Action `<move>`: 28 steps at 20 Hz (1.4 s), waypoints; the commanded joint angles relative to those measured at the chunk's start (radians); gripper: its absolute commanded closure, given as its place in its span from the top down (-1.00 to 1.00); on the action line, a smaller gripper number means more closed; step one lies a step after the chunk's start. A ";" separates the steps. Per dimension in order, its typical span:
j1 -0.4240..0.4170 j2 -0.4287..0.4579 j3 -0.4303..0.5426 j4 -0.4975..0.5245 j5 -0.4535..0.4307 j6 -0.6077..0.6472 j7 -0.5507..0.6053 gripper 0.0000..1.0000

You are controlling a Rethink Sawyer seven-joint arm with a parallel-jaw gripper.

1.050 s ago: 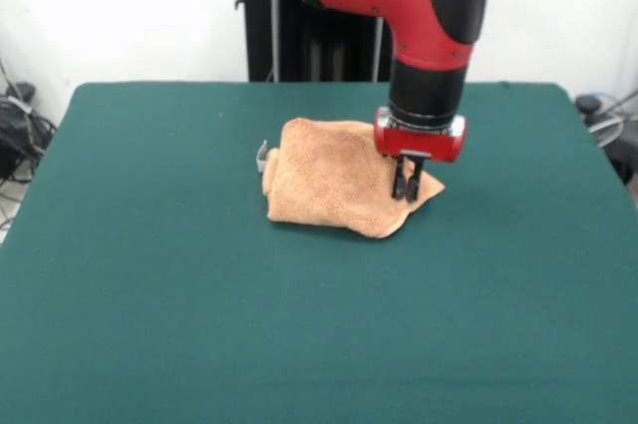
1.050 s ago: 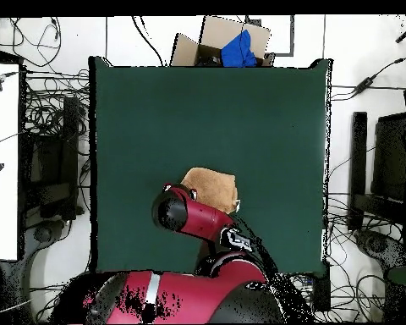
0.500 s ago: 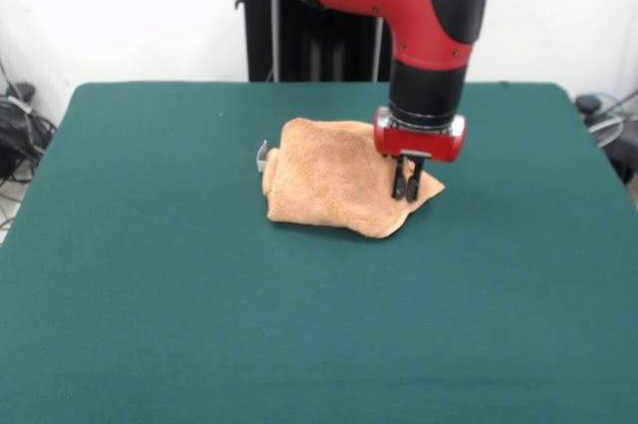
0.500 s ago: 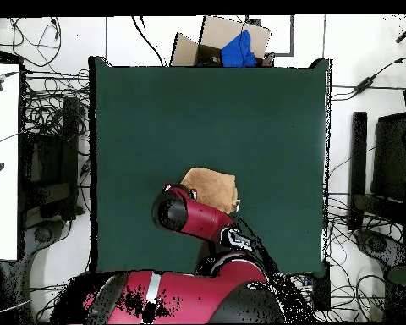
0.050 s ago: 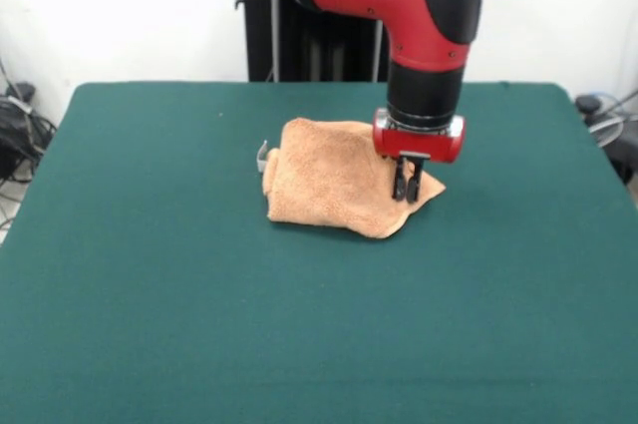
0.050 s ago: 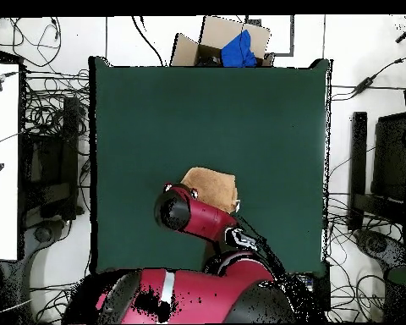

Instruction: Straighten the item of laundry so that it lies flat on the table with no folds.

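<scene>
Almost nothing is different from one second ago. In the front view the red and black robot arm [image 5: 424,15] has moved a very little toward 9 o'clock, and the red-collared gripper [image 5: 406,191] with it; its two black fingertips are at the same place on the 3 o'clock corner of the orange-tan terry towel [image 5: 334,180]. In the overhead view the arm's big lower part [image 6: 189,298] has turned and now covers more of the 6 o'clock edge, and its elbow [image 6: 189,213] has moved slightly toward 3 o'clock.
</scene>
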 commanded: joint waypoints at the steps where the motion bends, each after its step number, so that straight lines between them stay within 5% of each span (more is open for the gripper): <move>1: -0.023 0.052 0.163 -0.003 0.005 -0.032 0.241 -1.00; 28: 0.049 0.053 0.162 -0.038 0.076 -0.020 0.260 -1.00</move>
